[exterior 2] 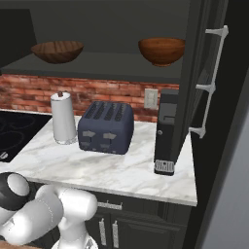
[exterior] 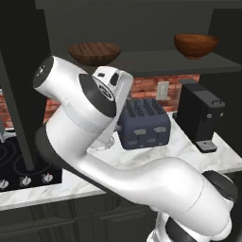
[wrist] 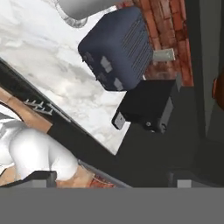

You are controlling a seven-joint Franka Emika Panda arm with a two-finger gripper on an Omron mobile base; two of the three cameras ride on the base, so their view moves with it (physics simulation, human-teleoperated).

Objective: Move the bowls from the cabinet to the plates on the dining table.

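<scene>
Toaster [exterior 2: 106,127] and coffee machine [exterior 2: 166,131] below 2 bowls [exterior 2: 57,51].

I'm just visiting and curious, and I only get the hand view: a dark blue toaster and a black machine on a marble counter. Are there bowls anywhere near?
Observer: Yes, two wooden ones on the dark shelf above that counter: the left bowl and the right bowl.
Operator: Is that cupboard shut?
Observer: No. The cabinet door, with its silver bar handle, stands swung open on the right.
Operator: What's beside the toaster, away from the machine?
Observer: A paper towel roll, standing upright, then a black stovetop.
</scene>
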